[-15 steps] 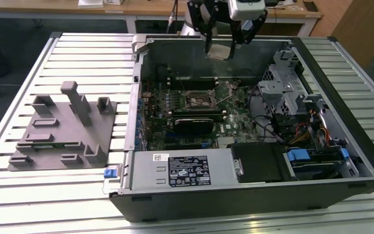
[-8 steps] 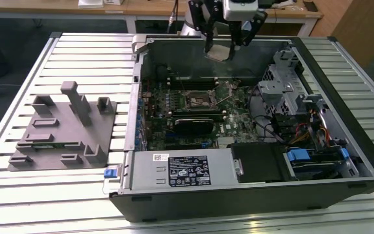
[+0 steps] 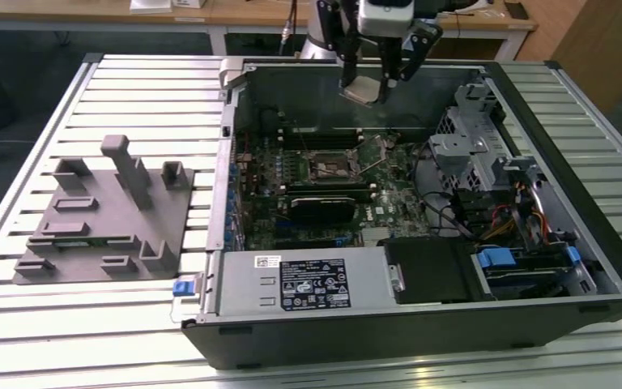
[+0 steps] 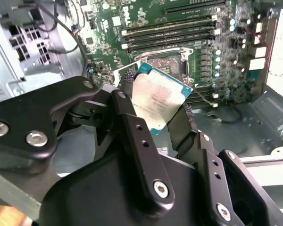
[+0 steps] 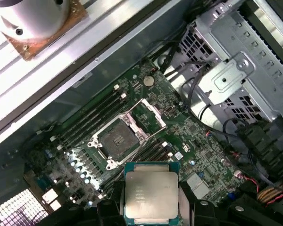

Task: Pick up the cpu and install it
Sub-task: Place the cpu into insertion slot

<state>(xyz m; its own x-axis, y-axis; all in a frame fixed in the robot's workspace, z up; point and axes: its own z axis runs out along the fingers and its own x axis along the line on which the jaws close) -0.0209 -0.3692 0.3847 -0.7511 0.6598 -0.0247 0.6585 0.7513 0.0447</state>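
Slatted table (image 3: 30, 324): one open case (image 3: 398, 344), one bare socket (image 5: 116, 140); end effector (image 3: 368, 84) clamps one cpu (image 5: 151, 195).

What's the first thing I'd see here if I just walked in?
The shiny square cpu, pinched in the black gripper, hanging above the open computer case. On the green motherboard inside, the empty socket stands open, and a grey fixture sits at the exterior view's left.

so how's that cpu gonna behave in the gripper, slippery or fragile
The cpu looks stiff and probably light: a thin flat plate showing no bend in the gripper. Its smooth metal top may be slippery; held by its edges at a tilt, it could twist or slip.
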